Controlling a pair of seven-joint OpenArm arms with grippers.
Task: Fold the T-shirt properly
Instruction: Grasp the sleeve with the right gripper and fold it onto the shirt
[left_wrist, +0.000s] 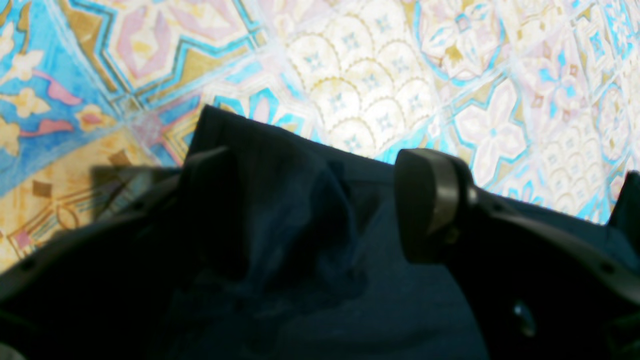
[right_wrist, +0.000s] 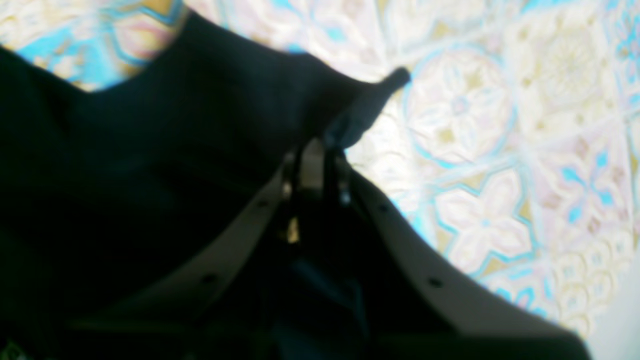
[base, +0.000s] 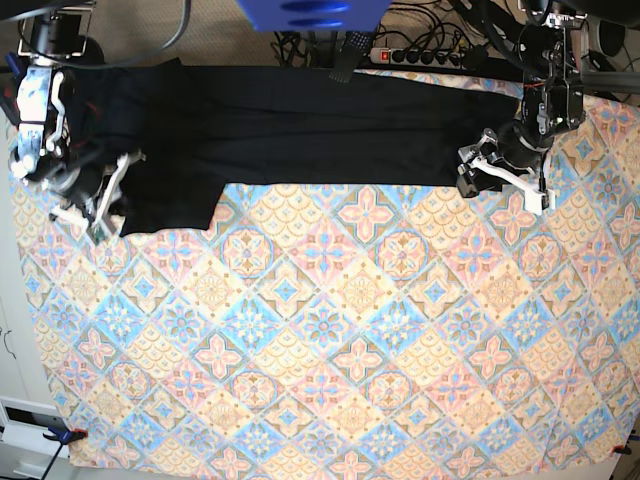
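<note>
The black T-shirt (base: 300, 125) lies stretched along the table's far edge, with one end reaching down at the left (base: 165, 200). At that left end, my right gripper (base: 103, 205) is shut on the T-shirt; in the right wrist view its fingers (right_wrist: 312, 167) meet on a pinched fold of cloth (right_wrist: 367, 107). At the shirt's right end, my left gripper (base: 480, 168) stands open. In the left wrist view its two fingers straddle the shirt's edge (left_wrist: 280, 200), the right finger (left_wrist: 430, 200) plain, the left one dark against the cloth.
The colourful patterned tablecloth (base: 320, 340) covers the whole table nearer than the shirt. Beyond the far edge lie a power strip (base: 420, 57) and cables, with a blue object (base: 310, 12) at the top. A floor strip shows at the left.
</note>
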